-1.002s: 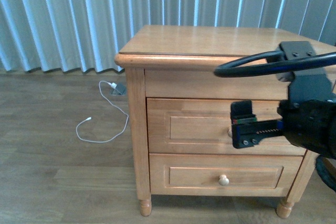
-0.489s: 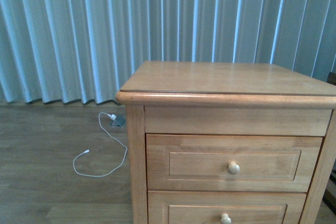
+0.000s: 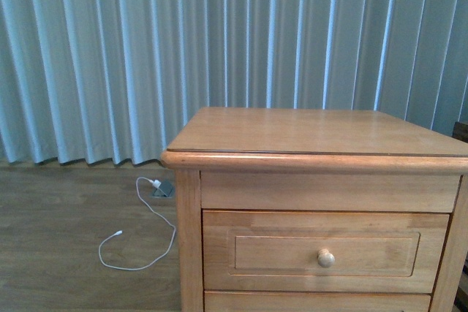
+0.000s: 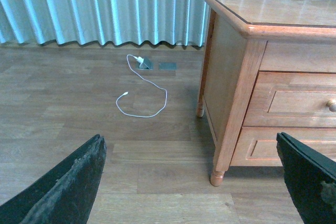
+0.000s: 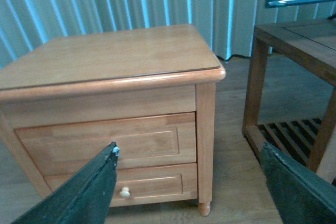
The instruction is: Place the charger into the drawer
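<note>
While the drawer (image 3: 326, 252) sits shut, both my grippers — left (image 4: 199, 182), right (image 5: 189, 192) — hang wide apart holding nothing, probably because that knob (image 3: 325, 258) needs pulling first – can spot the charger, its white cable (image 3: 139, 231) on the floor far left

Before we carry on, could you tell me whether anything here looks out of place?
A thin white cable lies loose on the wooden floor beside the honey-coloured wooden nightstand. Its upper drawer is shut; the cable is the charger's.
</note>
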{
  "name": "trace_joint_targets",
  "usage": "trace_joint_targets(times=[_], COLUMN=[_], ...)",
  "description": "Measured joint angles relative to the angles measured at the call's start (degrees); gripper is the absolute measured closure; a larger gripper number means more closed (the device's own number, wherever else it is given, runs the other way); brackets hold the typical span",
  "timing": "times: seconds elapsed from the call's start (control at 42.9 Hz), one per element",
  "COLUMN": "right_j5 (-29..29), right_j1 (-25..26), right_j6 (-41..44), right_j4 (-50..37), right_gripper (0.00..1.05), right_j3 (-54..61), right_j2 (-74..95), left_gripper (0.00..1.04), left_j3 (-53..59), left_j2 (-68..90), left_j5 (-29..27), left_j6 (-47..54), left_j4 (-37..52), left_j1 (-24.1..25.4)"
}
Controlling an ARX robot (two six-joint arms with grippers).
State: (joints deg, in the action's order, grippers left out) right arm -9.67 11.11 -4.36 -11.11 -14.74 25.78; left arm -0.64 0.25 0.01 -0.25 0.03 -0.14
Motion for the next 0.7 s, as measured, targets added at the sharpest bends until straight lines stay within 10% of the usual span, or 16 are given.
trace_joint_targets(times=[0.373,0.699], right_j5=[9.4,9.6], right_j1=[-10.8,-10.9], right_j6=[4.1,4.3], right_j4=[0.2,1.8], right_gripper=[1.03,1.03], right_j3=[8.7,11.1], right_j2=[-8.9,-13.0], left_gripper=[0.06,0.06], left_j3=[0.0,0.0], left_j2=[0.0,0.0], left_j5=[0.0,0.0], left_j6=[0.0,0.0], left_j4=[0.0,0.0], left_j1=[0.0,0.0])
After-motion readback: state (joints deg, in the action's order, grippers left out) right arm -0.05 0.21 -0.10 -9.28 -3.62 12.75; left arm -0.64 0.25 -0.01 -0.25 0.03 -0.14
